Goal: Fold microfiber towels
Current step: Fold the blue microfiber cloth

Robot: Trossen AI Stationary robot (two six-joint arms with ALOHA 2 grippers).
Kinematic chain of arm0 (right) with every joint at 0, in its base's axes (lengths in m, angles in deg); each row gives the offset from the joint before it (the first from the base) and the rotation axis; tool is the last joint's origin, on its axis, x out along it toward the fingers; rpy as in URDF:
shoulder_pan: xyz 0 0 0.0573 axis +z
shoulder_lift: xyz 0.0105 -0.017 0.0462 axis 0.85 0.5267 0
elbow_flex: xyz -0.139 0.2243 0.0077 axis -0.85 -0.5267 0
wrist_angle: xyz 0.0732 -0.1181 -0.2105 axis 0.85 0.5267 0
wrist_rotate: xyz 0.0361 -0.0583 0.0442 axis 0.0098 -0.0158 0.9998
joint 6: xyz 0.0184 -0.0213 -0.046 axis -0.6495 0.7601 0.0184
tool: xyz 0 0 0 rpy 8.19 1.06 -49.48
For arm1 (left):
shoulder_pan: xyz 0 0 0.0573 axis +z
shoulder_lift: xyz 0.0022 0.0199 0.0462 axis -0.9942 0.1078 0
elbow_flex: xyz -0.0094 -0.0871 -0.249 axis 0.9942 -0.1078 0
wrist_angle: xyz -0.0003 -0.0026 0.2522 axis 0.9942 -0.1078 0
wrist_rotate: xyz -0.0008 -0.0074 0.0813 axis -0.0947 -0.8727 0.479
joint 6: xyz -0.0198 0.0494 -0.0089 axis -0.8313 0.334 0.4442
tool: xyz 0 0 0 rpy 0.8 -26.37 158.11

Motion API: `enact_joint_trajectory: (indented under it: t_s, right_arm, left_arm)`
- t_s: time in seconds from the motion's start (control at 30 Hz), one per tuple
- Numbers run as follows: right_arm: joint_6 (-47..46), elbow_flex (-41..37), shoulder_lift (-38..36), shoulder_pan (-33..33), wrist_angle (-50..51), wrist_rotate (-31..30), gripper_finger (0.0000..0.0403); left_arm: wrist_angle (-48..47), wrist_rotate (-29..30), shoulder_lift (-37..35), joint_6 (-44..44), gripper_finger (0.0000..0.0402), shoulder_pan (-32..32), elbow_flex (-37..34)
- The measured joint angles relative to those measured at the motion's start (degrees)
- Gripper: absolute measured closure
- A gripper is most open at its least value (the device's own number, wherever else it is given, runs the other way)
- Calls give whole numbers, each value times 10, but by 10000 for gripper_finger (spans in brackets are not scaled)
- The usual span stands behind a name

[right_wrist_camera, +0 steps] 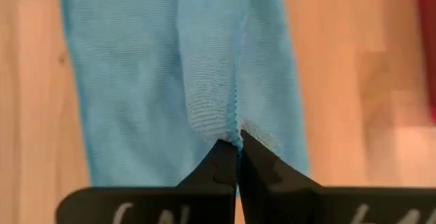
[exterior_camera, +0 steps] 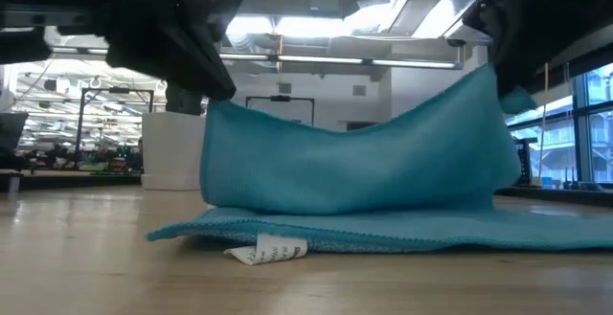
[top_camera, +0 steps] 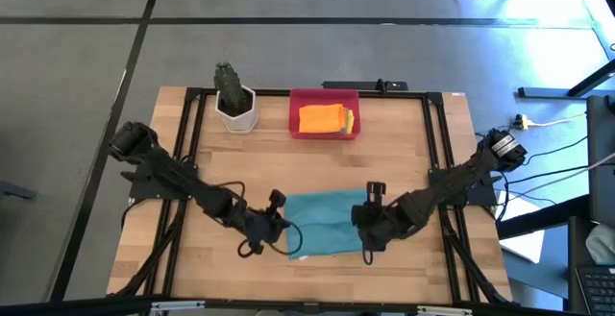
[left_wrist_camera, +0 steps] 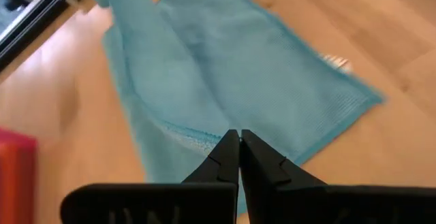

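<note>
A teal-blue microfiber towel point(top_camera: 322, 222) lies near the table's front edge, its white tag point(exterior_camera: 268, 251) at the near side. Its lower layer rests flat on the wood. An upper layer point(exterior_camera: 354, 167) is raised at two ends and sags between them. My left gripper point(top_camera: 282, 225) is shut on the towel's left end and my right gripper point(top_camera: 363, 222) on its right end. Orange and yellow towels point(top_camera: 325, 117) lie in the red tray point(top_camera: 325, 95) at the far side. My left gripper pinches the towel's left end at a hemmed edge point(left_wrist_camera: 204, 139) between its two fingertips, slanting down from the table's left. That end point(exterior_camera: 213, 109) is lifted above the lower layer. My right gripper pinches a corner of the towel point(right_wrist_camera: 218, 125) at its right end between its two fingertips, coming steeply from above on the table's right side. The corner point(exterior_camera: 488, 80) is held higher than the left end, and the cloth hangs slack from it.
A cactus in a white pot point(top_camera: 235, 100) stands at the far left, beside the red tray. Black frame rails point(top_camera: 187, 133) run along both sides of the table. Bare wood point(top_camera: 317, 167) lies between the towel and the tray.
</note>
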Motion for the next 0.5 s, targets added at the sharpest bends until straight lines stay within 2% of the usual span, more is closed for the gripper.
enact_joint_trajectory:
  t_s: [0.27,0.5]
  right_arm:
    - [-3,0,42,20,-4,73,400]
    - [-3,0,67,34,-3,122,400]
  left_arm:
    - [68,-6,40,-6,401,-22,0]
    - [75,-6,41,-15,401,-40,0]
